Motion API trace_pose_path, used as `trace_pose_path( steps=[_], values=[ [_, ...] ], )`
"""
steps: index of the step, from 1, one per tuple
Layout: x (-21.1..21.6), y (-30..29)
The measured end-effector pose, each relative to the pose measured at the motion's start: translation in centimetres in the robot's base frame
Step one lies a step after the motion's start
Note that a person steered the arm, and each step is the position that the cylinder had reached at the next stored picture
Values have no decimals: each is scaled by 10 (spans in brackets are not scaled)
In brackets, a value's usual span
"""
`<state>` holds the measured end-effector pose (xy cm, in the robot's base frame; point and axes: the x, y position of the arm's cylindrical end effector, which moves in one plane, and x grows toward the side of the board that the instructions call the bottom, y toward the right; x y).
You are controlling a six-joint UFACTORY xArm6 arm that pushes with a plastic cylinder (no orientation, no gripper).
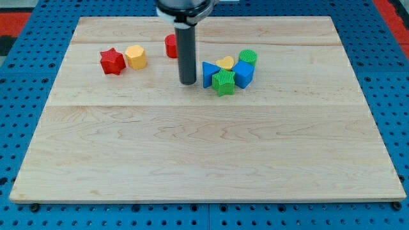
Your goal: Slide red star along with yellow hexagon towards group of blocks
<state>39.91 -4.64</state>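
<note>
The red star [112,61] lies at the view's upper left, touching the yellow hexagon [135,57] on its right. My tip [187,82] rests on the board right of them, just left of a group of blocks: a blue triangle [209,73], a green star [223,83], a yellow heart [224,62], a blue block [243,74] and a green cylinder [248,57]. A red block [170,46] sits partly hidden behind the rod.
The wooden board [204,153] lies on a blue perforated surface [390,83]. The arm's dark housing [184,9] hangs over the board's top edge.
</note>
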Motion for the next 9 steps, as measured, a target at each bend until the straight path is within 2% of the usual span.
trace_pose_path(
  steps=[1,3,5,6,7,8,9],
  values=[
    [23,-41],
    [1,-132],
    [-47,-143],
    [-46,-159],
    [-50,-202],
    [-79,-206],
    [-86,-172]
  ],
)
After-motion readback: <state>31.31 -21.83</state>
